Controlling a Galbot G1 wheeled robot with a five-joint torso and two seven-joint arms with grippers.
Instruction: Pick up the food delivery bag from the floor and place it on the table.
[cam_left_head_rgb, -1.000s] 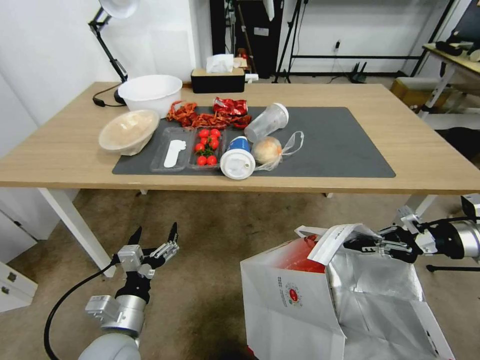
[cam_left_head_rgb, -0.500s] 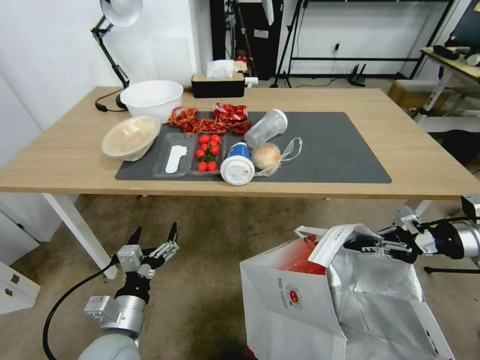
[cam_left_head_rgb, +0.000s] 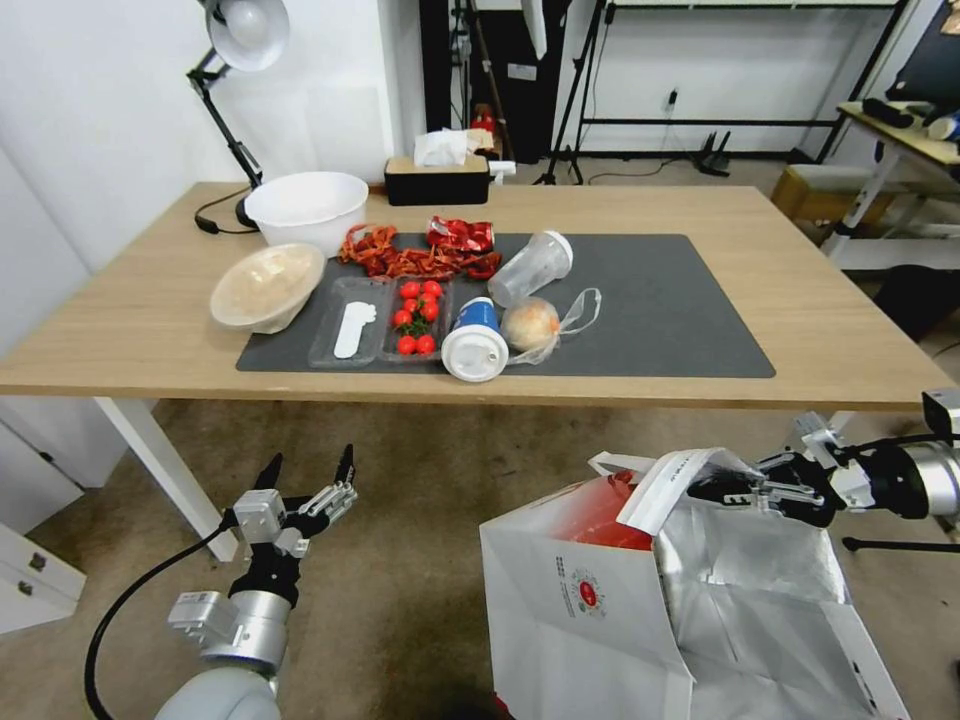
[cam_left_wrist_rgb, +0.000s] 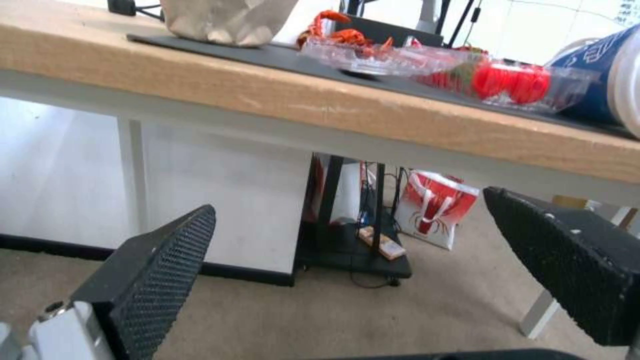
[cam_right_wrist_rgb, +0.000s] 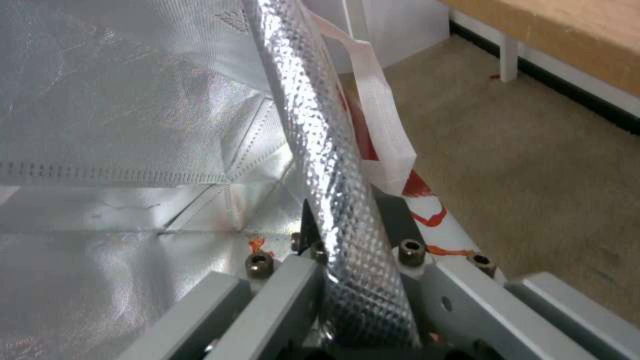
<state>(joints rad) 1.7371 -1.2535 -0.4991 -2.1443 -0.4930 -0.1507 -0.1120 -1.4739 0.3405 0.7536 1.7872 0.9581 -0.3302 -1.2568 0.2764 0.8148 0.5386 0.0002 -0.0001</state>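
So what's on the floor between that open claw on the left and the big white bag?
Nothing: in the head view, bare floor separates the open left gripper from the food delivery bag.

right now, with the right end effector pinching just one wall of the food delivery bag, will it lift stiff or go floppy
Probably floppy: the right end effector grips only the thin foil-lined rim of the food delivery bag, which already bends over. It may tilt, since the hold is at one side. It looks light for its size; the foil interior in the right wrist view appears empty.

We note the food delivery bag (cam_left_head_rgb: 640, 610) cut off at the head view's lower edge, its base unseen, logo lettering unreadable.
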